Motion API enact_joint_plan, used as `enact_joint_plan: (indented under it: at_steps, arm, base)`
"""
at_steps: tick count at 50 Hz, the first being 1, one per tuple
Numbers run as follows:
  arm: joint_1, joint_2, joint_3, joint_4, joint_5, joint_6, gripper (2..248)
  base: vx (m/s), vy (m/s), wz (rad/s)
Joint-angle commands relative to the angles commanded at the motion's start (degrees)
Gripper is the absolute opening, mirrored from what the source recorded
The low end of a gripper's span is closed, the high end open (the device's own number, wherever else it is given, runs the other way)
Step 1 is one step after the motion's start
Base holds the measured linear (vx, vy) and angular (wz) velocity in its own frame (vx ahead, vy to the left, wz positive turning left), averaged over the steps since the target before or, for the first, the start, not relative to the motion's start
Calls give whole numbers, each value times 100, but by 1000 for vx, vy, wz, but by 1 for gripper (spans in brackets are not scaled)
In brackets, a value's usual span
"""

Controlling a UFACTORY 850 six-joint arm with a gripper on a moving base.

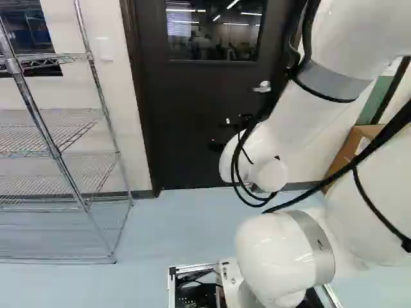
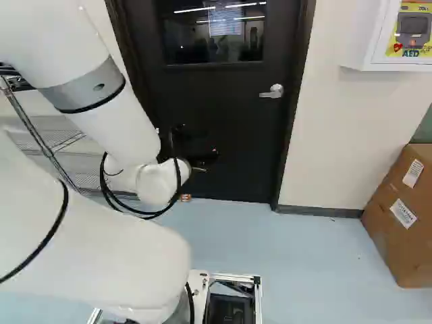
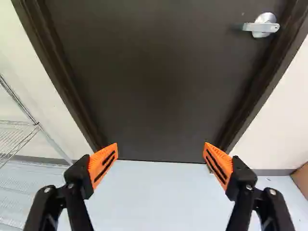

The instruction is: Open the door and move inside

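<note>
"Black door (image 3: 149, 86), and it is shut. Where do you have the tool (image 3: 160, 144)?"

"I have it in front of the door, the two fingers spread wide, and nothing is between them. The handle (image 2: 271, 94) is on the door, close to the frame (image 2: 291, 101), and well apart from my fingers."

"What do you fear first?"

"That I close on air. The handle sits ahead and to one side of the tool, so I must bring the arm across to it. If I go too far, I think one finger will hit the frame."

"And if you reach it?"

"The lever looks smooth, so the pads could slip when I turn it. If I turn only a little, the latch may stay caught, and then I would push the base against a closed door."

"Which way does it open?"

"I cannot tell. If it comes toward me, it may strike the arm, which leans close."

"And the sides?"

"The rack (image 1: 54, 153) stands near the door. If I drive in crooked, the base could catch it."
</note>
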Motion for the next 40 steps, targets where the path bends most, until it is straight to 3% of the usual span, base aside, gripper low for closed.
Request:
enact_joint_plan:
  at_steps: [40]
  arm:
    - [0, 0, 0, 0, 0, 0, 247]
  base:
    - [12, 3, -5]
